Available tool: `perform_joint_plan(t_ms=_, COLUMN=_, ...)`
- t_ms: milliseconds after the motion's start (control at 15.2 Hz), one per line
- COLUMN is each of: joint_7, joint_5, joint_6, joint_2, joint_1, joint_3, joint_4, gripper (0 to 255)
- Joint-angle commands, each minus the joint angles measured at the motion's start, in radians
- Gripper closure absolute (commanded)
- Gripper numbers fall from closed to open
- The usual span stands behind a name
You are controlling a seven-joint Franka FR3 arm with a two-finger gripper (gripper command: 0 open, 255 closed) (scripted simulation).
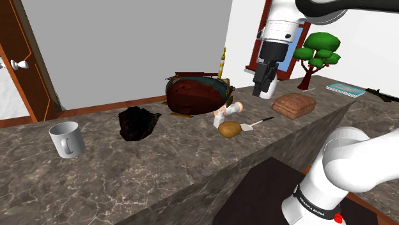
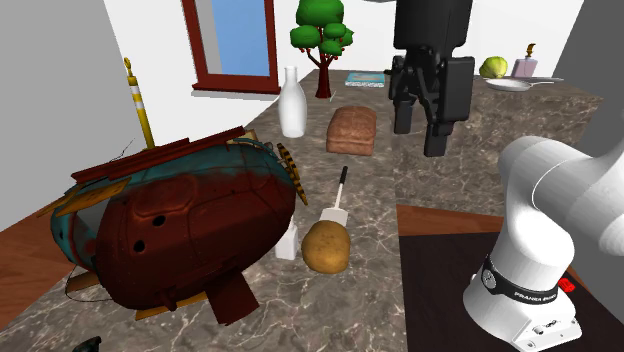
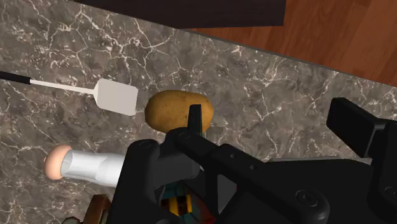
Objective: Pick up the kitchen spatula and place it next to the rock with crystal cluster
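Observation:
The spatula [image 1: 256, 123] has a white blade and a thin dark handle. It lies flat on the dark marble counter [image 1: 160, 166], beside a brown potato [image 1: 229, 129]. In the second exterior view the spatula [image 2: 335, 205] rests between the potato [image 2: 325, 247] and a brown loaf [image 2: 352, 130]. A dark lumpy rock [image 1: 137, 123] sits farther toward the shoulder view's left. My gripper [image 1: 263, 86] hangs open high above the counter, over the spatula's area, holding nothing. In the wrist view the spatula [image 3: 116, 97] and potato [image 3: 175, 109] lie below the spread gripper [image 3: 270, 114].
A big dark red round vessel [image 1: 195, 94] stands behind the potato. A white bottle [image 1: 227, 112] lies beside it. A brown loaf [image 1: 293, 105], a white mug [image 1: 67, 139], a small tree [image 1: 318, 54] and a book [image 1: 346, 89] also sit on the counter.

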Motion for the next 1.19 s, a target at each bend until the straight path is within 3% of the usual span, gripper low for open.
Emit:
perform_joint_plan(t_ms=0, joint_7=0.0, joint_5=0.0, joint_6=0.0, joint_2=0.0, joint_1=0.0, joint_3=0.0, joint_4=0.0, gripper=0)
perform_joint_plan(t_ms=594, joint_7=-0.479, joint_5=-0.227, joint_6=0.099, joint_2=-0.104, joint_1=0.044, joint_3=-0.214, joint_4=-0.218, gripper=0)
perform_joint_plan(t_ms=1122, joint_7=-0.902, joint_5=-0.459, joint_6=0.27, joint_2=-0.043, joint_1=0.067, joint_3=-0.45, joint_4=-0.298, gripper=0)
